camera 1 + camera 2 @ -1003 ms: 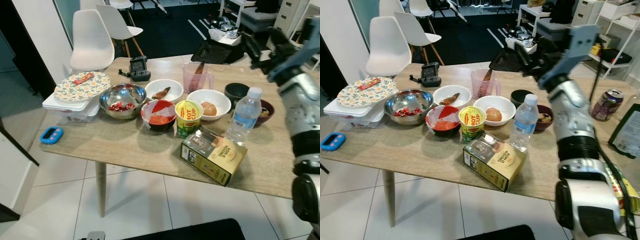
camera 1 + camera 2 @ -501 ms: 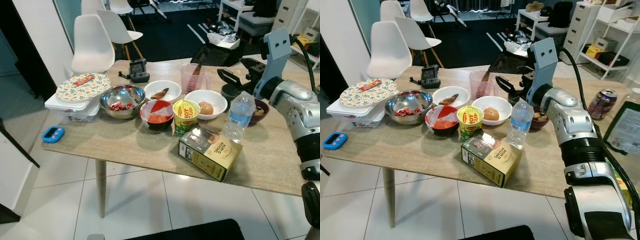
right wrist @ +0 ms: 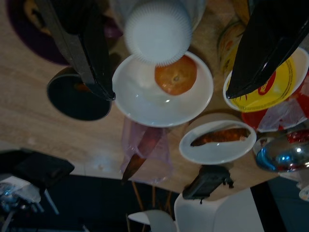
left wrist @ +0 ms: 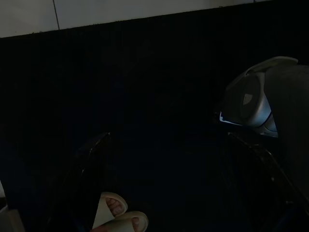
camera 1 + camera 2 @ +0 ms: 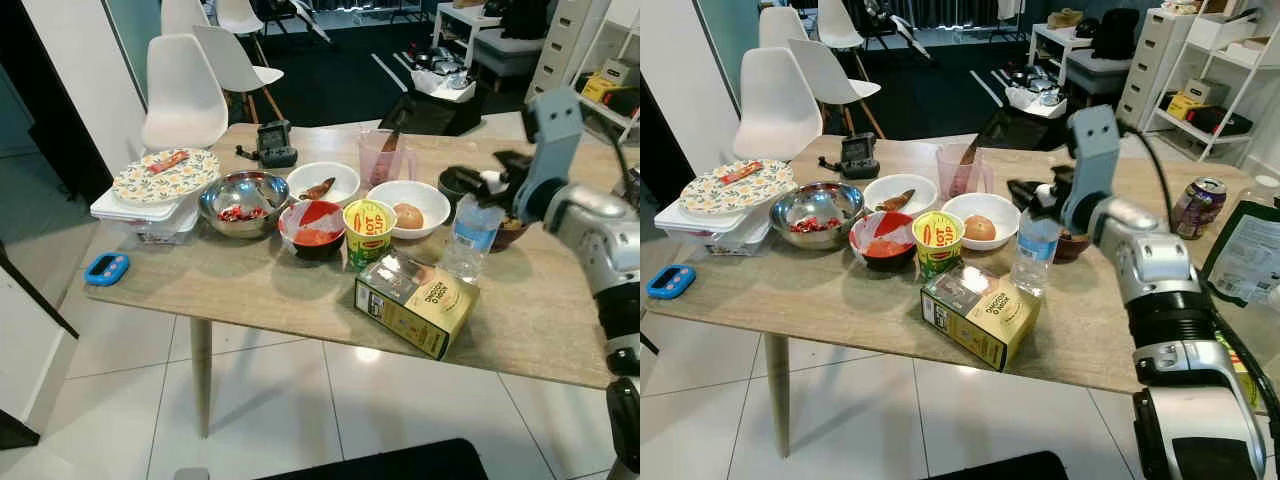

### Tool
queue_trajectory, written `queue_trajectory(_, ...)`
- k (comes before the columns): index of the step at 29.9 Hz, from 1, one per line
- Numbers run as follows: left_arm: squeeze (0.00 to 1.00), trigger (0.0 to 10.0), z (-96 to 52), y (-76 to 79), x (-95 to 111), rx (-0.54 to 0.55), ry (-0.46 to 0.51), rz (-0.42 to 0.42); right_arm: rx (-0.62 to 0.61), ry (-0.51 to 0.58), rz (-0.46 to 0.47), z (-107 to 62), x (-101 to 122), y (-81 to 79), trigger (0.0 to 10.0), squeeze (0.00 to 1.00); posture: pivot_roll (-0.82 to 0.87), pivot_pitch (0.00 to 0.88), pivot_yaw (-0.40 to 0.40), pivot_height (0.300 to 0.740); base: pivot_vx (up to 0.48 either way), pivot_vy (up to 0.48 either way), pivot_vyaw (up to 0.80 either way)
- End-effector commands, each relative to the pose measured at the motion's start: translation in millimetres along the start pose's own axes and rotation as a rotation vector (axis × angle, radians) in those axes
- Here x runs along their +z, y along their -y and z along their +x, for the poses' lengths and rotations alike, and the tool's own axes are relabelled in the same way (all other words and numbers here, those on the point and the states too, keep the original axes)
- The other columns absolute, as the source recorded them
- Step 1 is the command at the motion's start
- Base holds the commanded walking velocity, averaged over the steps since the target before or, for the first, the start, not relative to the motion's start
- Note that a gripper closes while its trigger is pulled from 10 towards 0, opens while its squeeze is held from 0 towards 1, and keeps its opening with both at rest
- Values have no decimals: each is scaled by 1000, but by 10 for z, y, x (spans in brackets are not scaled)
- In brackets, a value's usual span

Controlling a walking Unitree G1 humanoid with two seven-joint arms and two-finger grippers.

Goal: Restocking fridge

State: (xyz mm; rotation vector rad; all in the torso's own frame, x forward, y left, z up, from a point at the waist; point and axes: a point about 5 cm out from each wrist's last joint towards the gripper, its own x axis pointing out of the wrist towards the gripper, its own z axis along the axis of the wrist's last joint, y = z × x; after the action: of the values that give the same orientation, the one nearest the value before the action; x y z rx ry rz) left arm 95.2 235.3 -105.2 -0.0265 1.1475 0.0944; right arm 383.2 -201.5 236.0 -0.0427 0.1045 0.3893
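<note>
At the centre right of the head view we see our right hand poised at the white cap of the water bottle, which stands upright on the wooden tabletop just right of the white bowl holding a brown round thing. From the wrist we look down on that cap between our two black fingers, which are spread wide on either side of it and grip nothing; we cannot tell whether either one touches the bottle. In front of the bottle, toward the lower middle of the frame, a yellow carton lies flat near the tabletop's front edge, and a yellow Hot Cup noodle pot stands just behind it. Left of that sit a red bowl, a steel bowl and, at the far left, a flowered plate resting on a white box (a blue timer lies nearer the corner). A pink jug stands behind the white bowls. Our left hand hangs in the dark, and we cannot tell how its fingers stand.
</note>
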Motion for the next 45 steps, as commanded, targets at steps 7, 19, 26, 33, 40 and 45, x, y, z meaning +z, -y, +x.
queue_trajectory(7,0,10000,-6,-12,-28,7,-9,-15,-50,-15,-9,12,1,0,10000,0,-19,0,-3,740,0,0,0)
queue_trajectory(19,0,10000,-6,-9,-30,5,-7,-19,-76,-22,6,3,-5,4,0,0,-18,0,-3,740,0,0,0)
queue_trajectory(26,0,10000,-6,-8,-27,5,-5,-20,-84,-22,10,2,-7,10,0,0,-17,0,-4,740,0,0,0)
queue_trajectory(33,0,10000,-6,-11,-25,4,-5,-20,-92,-24,11,-5,-9,23,0,0,-19,0,-1,740,0,0,0)
queue_trajectory(40,0,10000,-8,-22,-24,6,-5,-18,-80,14,15,-10,38,18,0,0,-16,0,-2,740,0,0,0)
queue_trajectory(45,0,10000,-11,-34,-26,9,-5,-20,-31,188,-11,-107,339,53,10000,0,-16,0,-2,740,0,0,0)
